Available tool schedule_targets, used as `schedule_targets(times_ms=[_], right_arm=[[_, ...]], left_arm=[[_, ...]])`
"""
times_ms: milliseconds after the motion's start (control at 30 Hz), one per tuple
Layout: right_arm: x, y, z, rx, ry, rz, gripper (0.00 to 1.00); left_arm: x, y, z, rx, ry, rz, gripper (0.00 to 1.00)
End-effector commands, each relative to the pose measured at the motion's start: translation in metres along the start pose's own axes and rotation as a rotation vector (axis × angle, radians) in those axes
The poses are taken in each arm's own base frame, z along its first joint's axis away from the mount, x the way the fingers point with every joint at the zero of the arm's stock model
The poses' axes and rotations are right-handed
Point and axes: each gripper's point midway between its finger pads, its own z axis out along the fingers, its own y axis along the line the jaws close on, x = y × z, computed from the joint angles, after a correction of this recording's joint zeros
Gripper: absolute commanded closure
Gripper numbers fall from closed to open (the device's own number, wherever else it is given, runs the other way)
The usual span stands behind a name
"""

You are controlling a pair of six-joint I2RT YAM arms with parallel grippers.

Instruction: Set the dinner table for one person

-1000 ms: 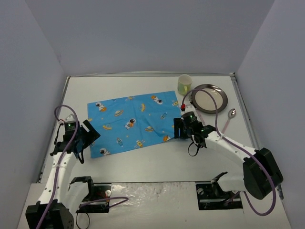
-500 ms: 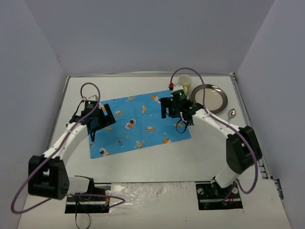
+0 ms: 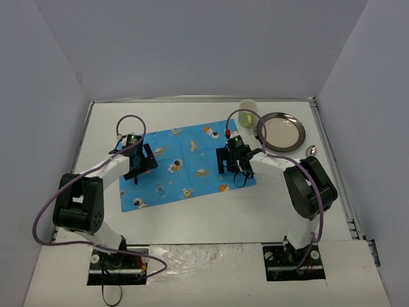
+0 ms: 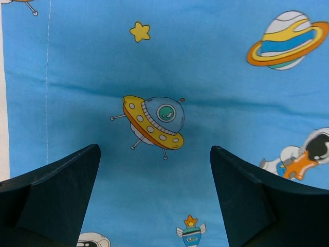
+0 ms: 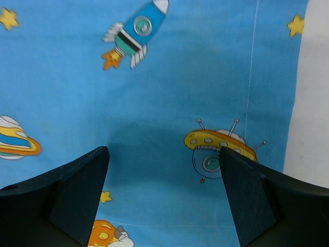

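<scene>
**Both claws wide over the placemat, nothing held**

The white tabletop (image 3: 192, 217) fills the floor of the cell, walled by pale lavender panels (image 3: 192, 45), with both arm bases at its near edge. The blue space-print placemat (image 3: 185, 167) lies flat mid-tabletop, slightly skewed.

The left claw (image 3: 142, 161) is over the left part of the placemat. In the wrist view the left claw (image 4: 154, 150) has its jaws spread wide, with a yellow UFO print between them and nothing gripped.

The right claw (image 3: 228, 160) is over the right part of the placemat, near its right edge. Wrist view: the right claw (image 5: 163, 150) is also spread wide and empty, with a UFO print by the right finger and a bare tabletop strip at the far right of the frame. Can't tell if either claw touches the cloth.

In the far right corner the cup (image 3: 248, 111) is just beside the metal plate (image 3: 281, 131). The spoon (image 3: 311, 151) is just near-right of the plate. All three are off the placemat.
</scene>
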Motion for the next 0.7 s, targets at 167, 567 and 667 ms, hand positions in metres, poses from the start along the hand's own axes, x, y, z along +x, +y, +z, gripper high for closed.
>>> schedule_targets(times_ms=[167,567,667], right_arm=[[0.033,-0.004,0.008,0.003,0.031,0.075,0.14],[0.095,0.070,-0.011,-0.104,0.115,0.064,0.14],[0.099,0.085,-0.016,-0.123,0.109,0.057,0.14]], left_arm=[[-0.015,0.016,0.020,-0.134,-0.032,-0.028,0.14],[-0.057,0.075,0.034,-0.240,-0.011,-0.124,0.14],[-0.070,0.081,0.035,-0.251,-0.016,-0.107,0.14]])
